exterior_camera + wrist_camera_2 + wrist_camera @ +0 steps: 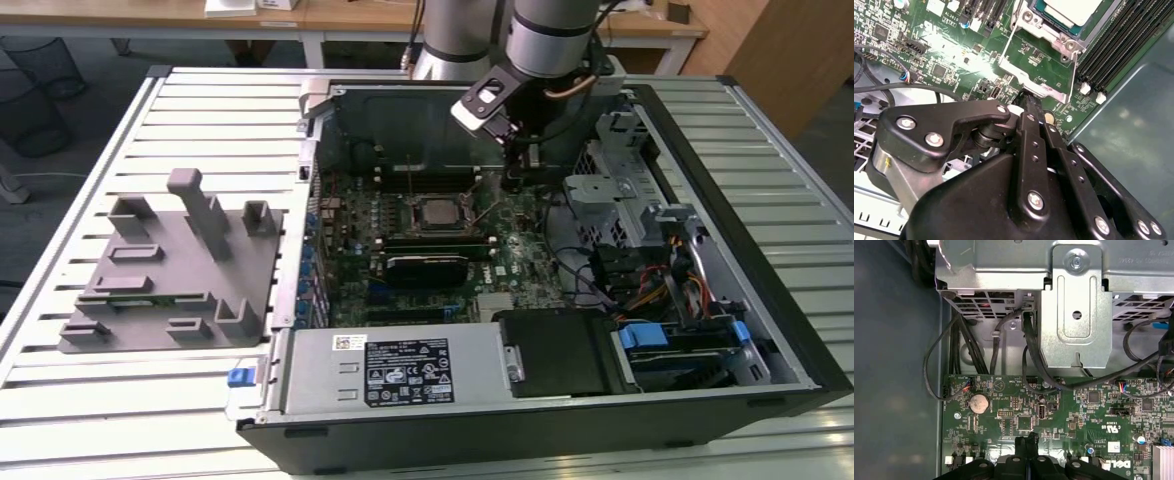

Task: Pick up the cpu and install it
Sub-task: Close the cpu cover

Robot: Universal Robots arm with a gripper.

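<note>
**Chip in its socket, gripper empty**

In the exterior view the arm reaches down into the open computer case (787, 330) on the slatted table (107, 400). The gripper (523, 160) hangs over the board, just beside the socket. The cpu (435, 212) lies flat in that socket, well away from the grey fixture tray (160, 290).

In the second wrist view the cpu (1074, 9) shows its silvery top, seated. The metal hold-down frame (1044, 89) looks swung open, with bare board showing through its window. The gripper (1030, 102) is tip-down at that frame's edge.

In the first wrist view the gripper (1028, 442) has its jaws pressed together with nothing between them, above the motherboard (1079, 415).

To my eye the picking and placing are done, and the clamping down is not yet.
</note>
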